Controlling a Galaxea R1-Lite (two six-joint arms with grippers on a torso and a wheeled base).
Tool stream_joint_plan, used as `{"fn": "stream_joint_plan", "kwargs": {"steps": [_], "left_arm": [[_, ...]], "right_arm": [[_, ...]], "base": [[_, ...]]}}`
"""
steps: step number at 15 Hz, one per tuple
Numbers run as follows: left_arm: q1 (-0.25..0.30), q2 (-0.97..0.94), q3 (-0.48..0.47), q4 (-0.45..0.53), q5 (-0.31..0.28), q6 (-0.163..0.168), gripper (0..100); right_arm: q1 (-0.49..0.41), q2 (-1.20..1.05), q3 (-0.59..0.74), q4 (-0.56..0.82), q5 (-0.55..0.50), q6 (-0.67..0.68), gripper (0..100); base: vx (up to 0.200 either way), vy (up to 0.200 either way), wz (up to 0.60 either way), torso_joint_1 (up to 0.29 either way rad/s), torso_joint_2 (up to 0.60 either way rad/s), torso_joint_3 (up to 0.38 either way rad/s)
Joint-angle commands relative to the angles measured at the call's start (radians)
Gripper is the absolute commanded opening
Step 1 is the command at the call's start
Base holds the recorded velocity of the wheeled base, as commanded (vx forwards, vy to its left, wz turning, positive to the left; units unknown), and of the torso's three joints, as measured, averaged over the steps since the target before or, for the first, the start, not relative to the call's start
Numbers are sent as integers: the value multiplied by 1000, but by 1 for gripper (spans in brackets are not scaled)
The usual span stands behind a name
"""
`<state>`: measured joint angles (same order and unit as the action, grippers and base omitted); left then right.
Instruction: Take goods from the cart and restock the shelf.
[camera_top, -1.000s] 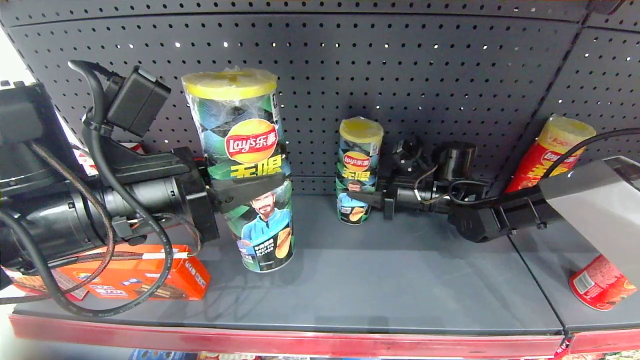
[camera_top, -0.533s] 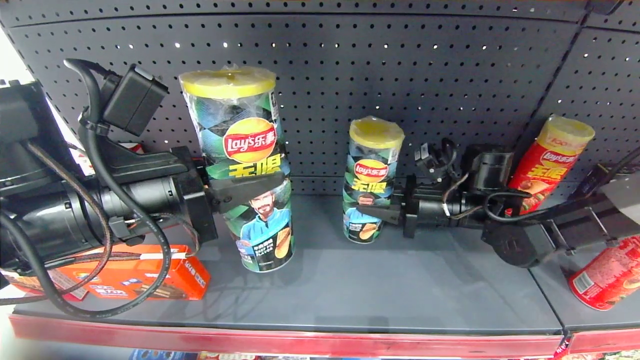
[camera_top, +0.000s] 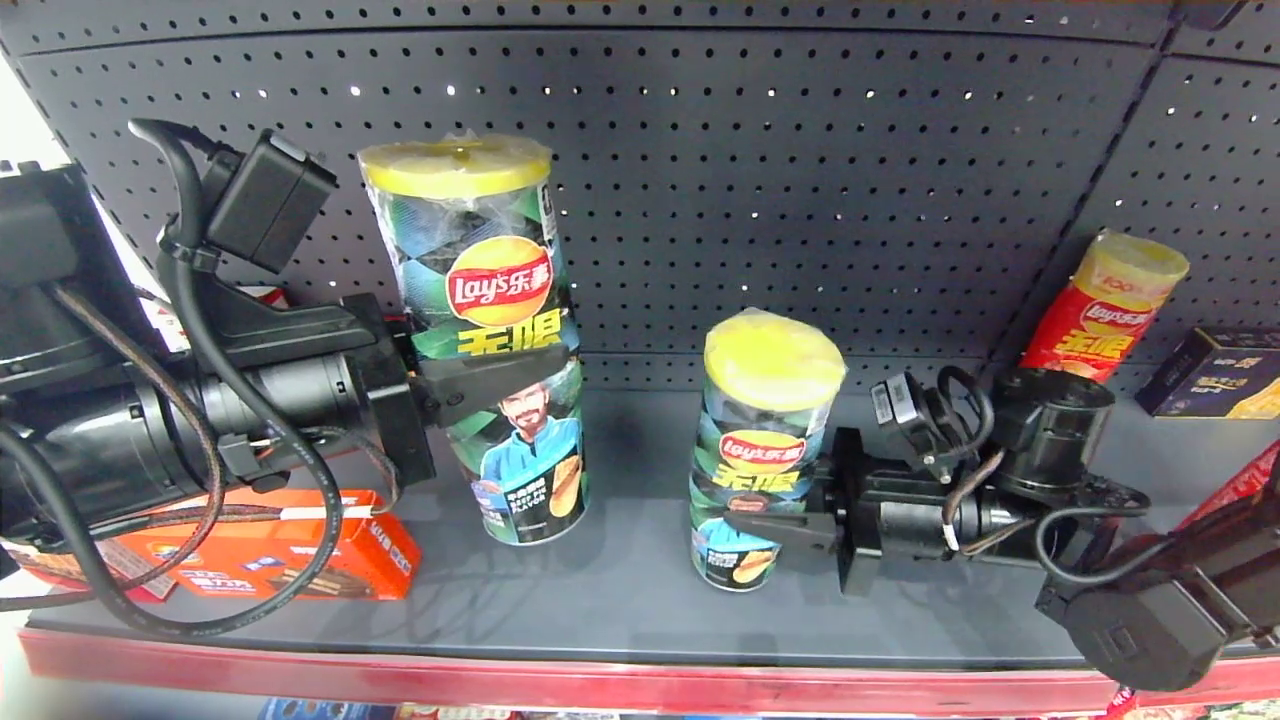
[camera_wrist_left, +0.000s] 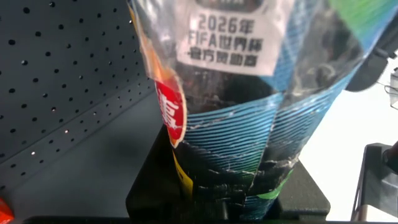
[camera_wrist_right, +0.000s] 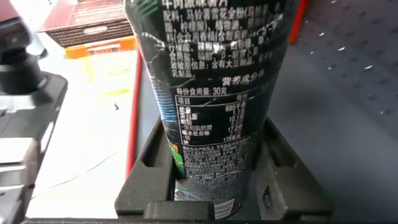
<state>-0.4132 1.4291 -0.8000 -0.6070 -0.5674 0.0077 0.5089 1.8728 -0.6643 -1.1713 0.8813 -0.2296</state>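
the right gripper (camera_top: 748, 522) is clamped on the small can (camera_top: 765, 450), held upright between its fingers (camera_top: 787, 527) with the long axis vertical and the shelf (camera_top: 620, 595) just below and beyond it, while the left gripper (camera_top: 500, 380), well apart, grips the tall can (camera_top: 480, 290) upright too.

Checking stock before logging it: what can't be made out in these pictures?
Orange box: head view, a black cable and the left arm cover much of it.
Dark box: head view, cut off by the right edge.
Small can: right wrist view, top cut off by the picture's edge.
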Motion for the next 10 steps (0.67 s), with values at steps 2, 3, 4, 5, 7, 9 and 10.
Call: {"fn": "stream_joint_plan", "kwargs": {"steps": [2, 3, 4, 5, 7, 9, 10], "left_arm": [[1, -1, 5, 0, 0, 0, 0], [1, -1, 7, 0, 1, 0, 0], [2, -1, 10, 0, 1, 0, 0], [2, -1, 12, 0, 1, 0, 0], [2, -1, 12, 0, 1, 0, 0], [8, -1, 13, 0, 1, 0, 0], [8, -1, 12, -2, 1, 0, 0]], "right_arm": [[17, 28, 66, -42, -8, -1, 0], [16, 34, 66, -48, -8, -1, 0], [13, 60, 64, -68, -8, -1, 0], [10, 78, 66, -85, -8, -1, 0], [10, 100, 63, -103, -8, -1, 0], [10, 108, 58, -105, -8, -1, 0], [8, 108, 60, -105, -8, -2, 100]], "base": [[0, 0, 0, 0, 0, 0], [0, 0, 0, 0, 0, 0], [0, 0, 0, 0, 0, 0], [0, 0, 0, 0, 0, 0], [0, 0, 0, 0, 0, 0], [0, 0, 0, 0, 0, 0], [0, 0, 0, 0, 0, 0]]}}
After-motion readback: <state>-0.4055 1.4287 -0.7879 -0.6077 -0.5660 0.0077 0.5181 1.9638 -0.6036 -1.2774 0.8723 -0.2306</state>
